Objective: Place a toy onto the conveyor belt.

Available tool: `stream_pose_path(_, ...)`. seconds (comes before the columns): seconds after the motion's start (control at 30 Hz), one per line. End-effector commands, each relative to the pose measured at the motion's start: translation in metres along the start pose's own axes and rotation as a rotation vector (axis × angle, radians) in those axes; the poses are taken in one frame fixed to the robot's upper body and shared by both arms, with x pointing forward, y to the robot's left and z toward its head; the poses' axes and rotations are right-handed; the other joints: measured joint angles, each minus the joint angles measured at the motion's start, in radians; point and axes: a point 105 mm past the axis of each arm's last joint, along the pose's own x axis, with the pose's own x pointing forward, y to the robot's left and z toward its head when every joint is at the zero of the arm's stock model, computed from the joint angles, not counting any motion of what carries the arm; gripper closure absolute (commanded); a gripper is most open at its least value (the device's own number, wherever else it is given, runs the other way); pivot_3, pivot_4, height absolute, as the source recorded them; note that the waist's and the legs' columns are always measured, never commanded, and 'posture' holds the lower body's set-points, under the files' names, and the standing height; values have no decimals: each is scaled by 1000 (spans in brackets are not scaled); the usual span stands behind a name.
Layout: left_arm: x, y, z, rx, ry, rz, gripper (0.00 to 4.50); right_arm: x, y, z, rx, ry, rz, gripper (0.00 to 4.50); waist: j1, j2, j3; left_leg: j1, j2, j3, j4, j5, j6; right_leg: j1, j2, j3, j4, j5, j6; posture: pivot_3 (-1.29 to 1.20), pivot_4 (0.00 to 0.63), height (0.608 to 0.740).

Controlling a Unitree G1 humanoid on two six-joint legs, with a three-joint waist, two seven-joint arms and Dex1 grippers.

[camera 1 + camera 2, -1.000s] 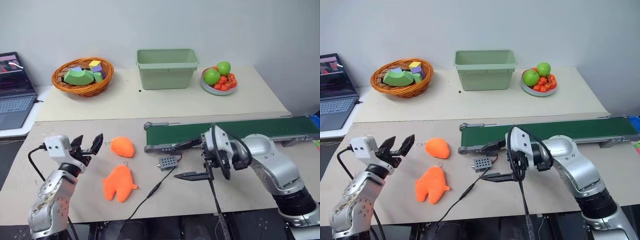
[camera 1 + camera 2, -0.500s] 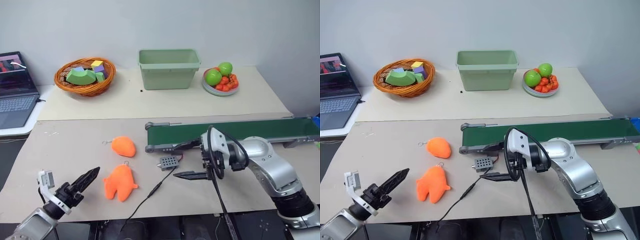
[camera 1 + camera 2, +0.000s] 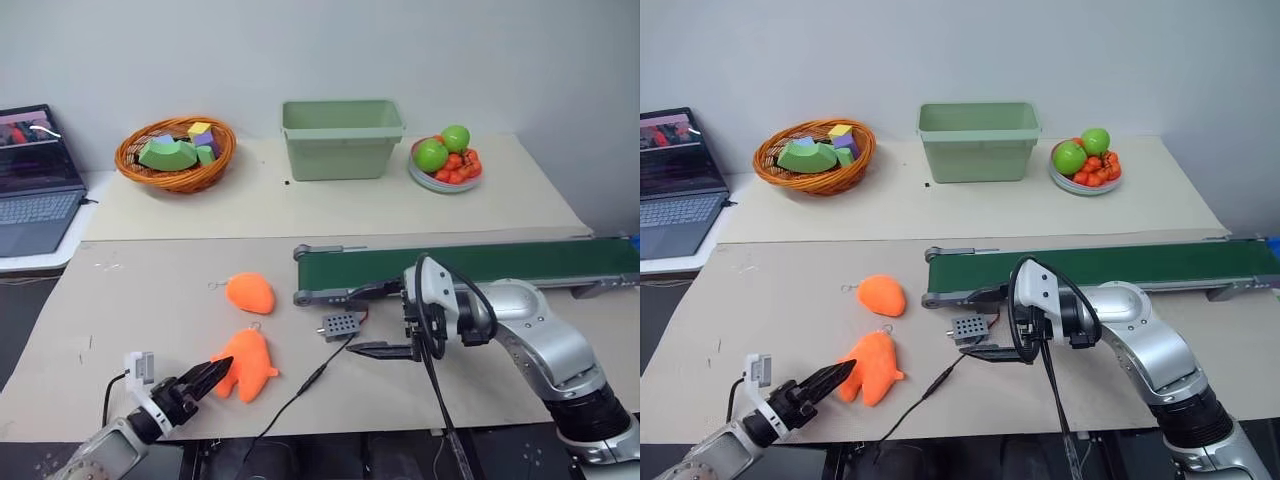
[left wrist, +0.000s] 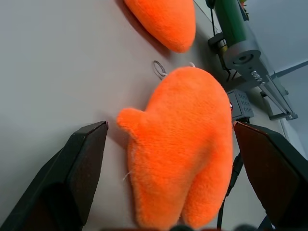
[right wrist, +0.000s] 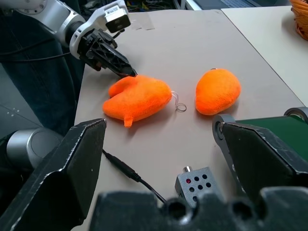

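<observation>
Left hand (image 3: 213,372) sits low at the near-left table (image 3: 150,300) edge, fingers spread wide either side of the toy (image 3: 245,364), gripping nothing. I see the conveyor belt (image 3: 470,262) far right of it.

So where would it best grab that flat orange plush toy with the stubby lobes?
Probably across the flat orange plush toy at its broad middle, coming in low from its lobed end. The open left gripper already straddles it there, and it lies flat on the table.

Silver-grey arms (image 3: 545,340), black cables (image 3: 432,330), pointed black fingers (image 3: 205,377).
</observation>
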Motion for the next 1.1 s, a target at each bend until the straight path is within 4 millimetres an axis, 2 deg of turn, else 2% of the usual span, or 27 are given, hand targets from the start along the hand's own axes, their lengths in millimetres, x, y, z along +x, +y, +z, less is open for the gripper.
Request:
stream_pose_path(0.03,12,-22,-17,-76,49,-103,65,-3,0,12,-49,-24,-14,0,0,0,0,0,0,0,0,0,0,0,0,0,0,0,0,0,150,728)
stream_pose_path(0.23,20,-32,-18,-105,33,-137,65,-3,-1,11,-51,-20,-19,0,-3,0,0,-1,0,0,0,0,0,-1,1,0,0,0,0,0,150,728)
stream_pose_path(0.53,21,-30,-13,-114,-9,-120,65,-5,-5,8,-43,-8,-38,0,-3,0,0,-1,0,0,0,0,0,-1,1,0,0,0,0,0,150,728)
stream_pose_path(0.6,21,-30,-12,-112,-18,-118,574,-5,-5,7,-43,-6,-44,0,-2,0,0,-1,0,0,0,0,0,-1,0,0,0,0,0,0,150,728)
stream_pose_path(0.63,21,-30,-11,-116,-30,-118,688,-5,-6,7,-43,-5,-46,0,-2,0,0,-1,0,0,0,0,0,-1,0,0,0,0,0,0,150,728)
stream_pose_path(0.67,21,-29,-10,-120,-38,-118,1156,-6,-6,7,-43,-4,-48,0,-3,0,0,-1,0,0,0,0,0,-1,0,0,0,0,0,0,150,728)
stream_pose_path(0.73,22,-29,-8,-121,-46,-117,1657,-6,-7,6,-42,-1,-54,0,-2,0,0,-1,0,0,0,0,0,-1,1,0,0,0,0,0,150,728)
stream_pose_path(0.77,22,-28,-7,-119,-47,-117,2133,-6,-8,6,-42,1,-55,0,-2,0,0,-1,0,0,0,0,0,-1,1,0,0,0,0,0,150,728)
stream_pose_path(0.97,23,-30,-7,-86,-44,-108,4137,-5,-9,4,-39,4,-57,0,-2,0,0,-1,0,0,0,0,0,-1,1,0,0,0,0,0,150,728)
stream_pose_path(1.0,24,-30,-5,-59,-48,-102,4379,-5,-9,4,-38,4,-57,0,-2,0,0,-1,0,0,0,0,0,-1,0,0,0,0,0,0,150,728)
stream_pose_path(1.1,26,-35,7,19,-100,-85,4379,-4,-9,3,-34,6,-55,0,-2,0,0,-1,0,0,0,0,0,-1,1,0,0,0,0,0,150,728)
